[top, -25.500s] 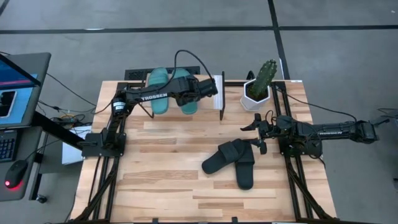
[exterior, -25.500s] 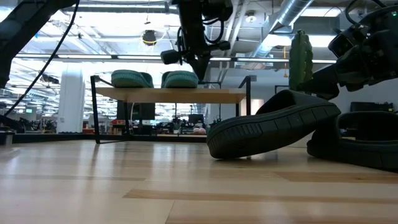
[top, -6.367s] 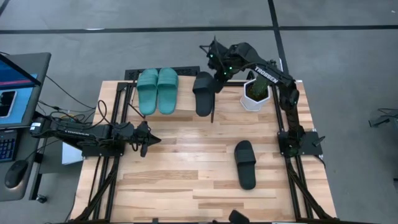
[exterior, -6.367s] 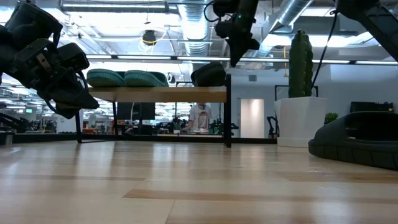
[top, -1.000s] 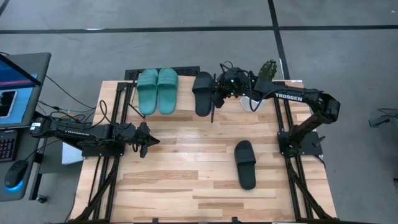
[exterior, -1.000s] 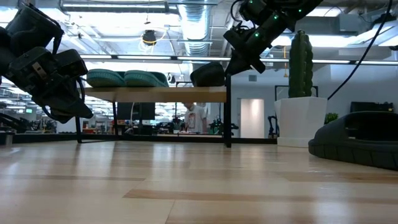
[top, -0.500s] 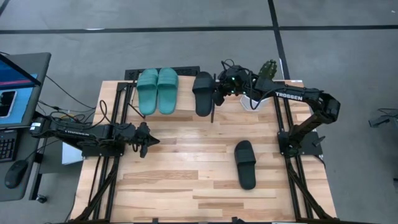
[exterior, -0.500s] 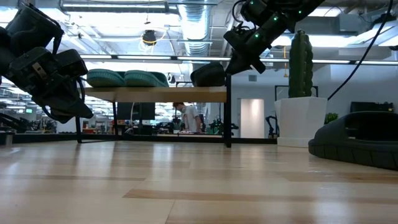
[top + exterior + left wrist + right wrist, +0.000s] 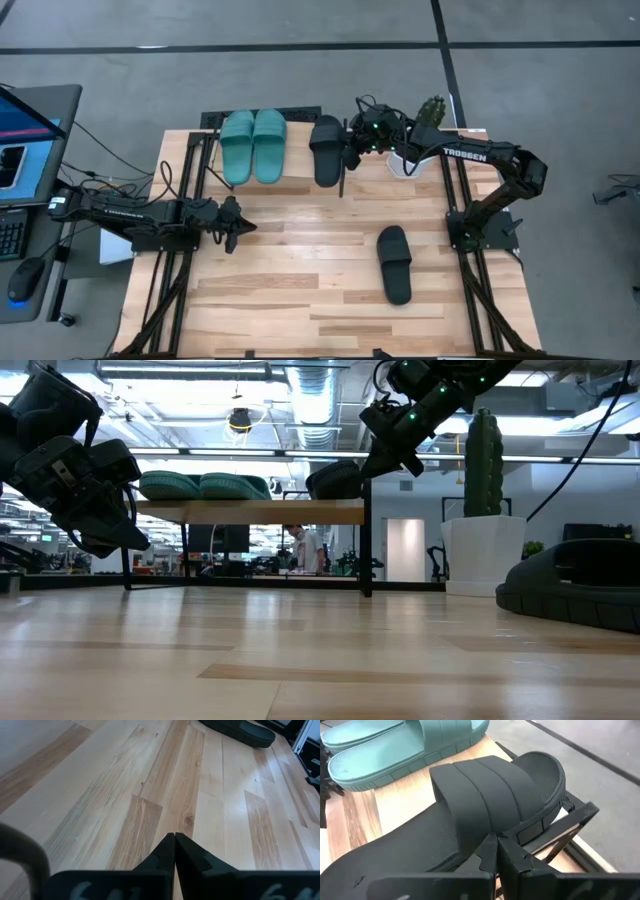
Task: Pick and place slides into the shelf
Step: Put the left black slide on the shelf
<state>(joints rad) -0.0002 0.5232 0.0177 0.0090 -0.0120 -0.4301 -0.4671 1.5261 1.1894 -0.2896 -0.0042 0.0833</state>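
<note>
Fingers of the right gripper (image 9: 352,148) are closed, empty, beside the black rubber slide (image 9: 326,149) on the low wooden shelf (image 9: 250,511). Teal pair (image 9: 252,145) shelved; last black slide (image 9: 394,263) remains near-right. Left gripper (image 9: 238,224) closed.

On the shelf (image 9: 300,170) at the far edge of the desk (image 9: 300,290) lie three slides (image 9: 270,145) side by side. A fourth slide (image 9: 394,263) lies alone on the desk, nearer the front and to the right. A plant pot (image 9: 412,155) stands right of the shelf.
</note>
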